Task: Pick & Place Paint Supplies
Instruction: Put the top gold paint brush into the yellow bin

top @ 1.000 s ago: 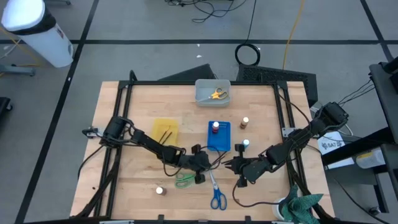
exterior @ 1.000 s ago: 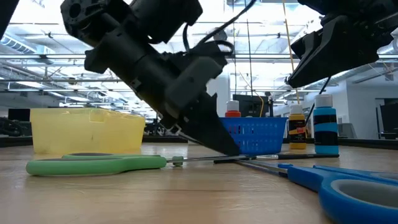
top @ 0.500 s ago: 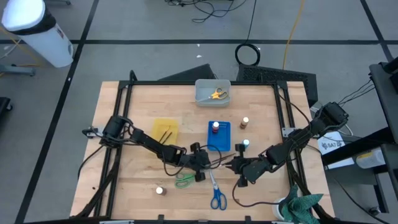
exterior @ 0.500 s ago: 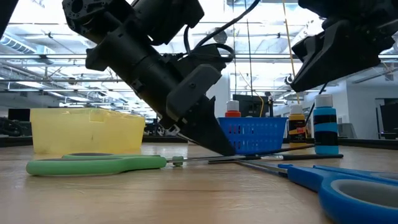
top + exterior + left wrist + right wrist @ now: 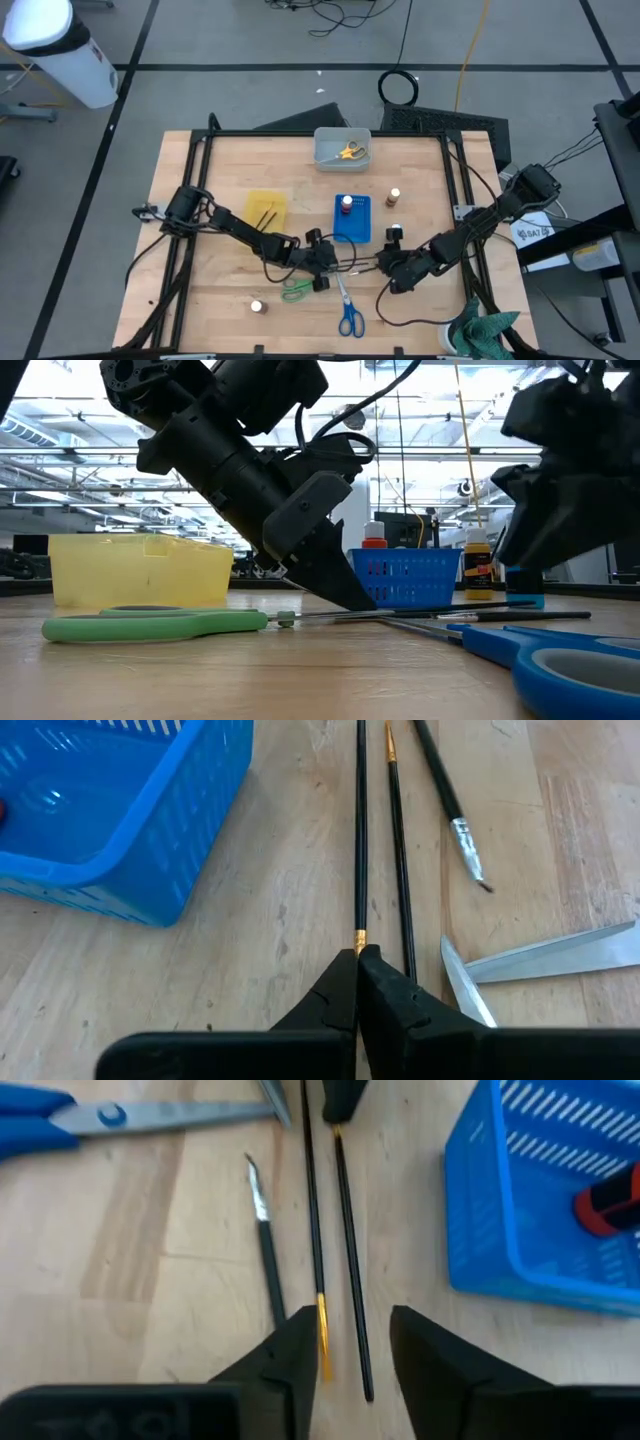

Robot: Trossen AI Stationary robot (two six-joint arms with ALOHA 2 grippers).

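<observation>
Left gripper (image 5: 357, 956) clenched on a thin brush (image 5: 360, 830) beside blue tray (image 5: 110, 820); right gripper (image 5: 345, 1330) released, straddling other end of brushes (image 5: 348, 1270).

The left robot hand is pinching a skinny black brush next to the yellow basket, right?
Not quite. The left gripper is shut on a thin black brush, but the basket beside it is blue, not yellow. The left wrist view shows this.

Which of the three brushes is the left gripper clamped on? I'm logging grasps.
The left gripper is shut on the outer brush nearest the blue basket. The middle brush lies beside it, and the silver-ferruled brush lies farthest away.
</observation>
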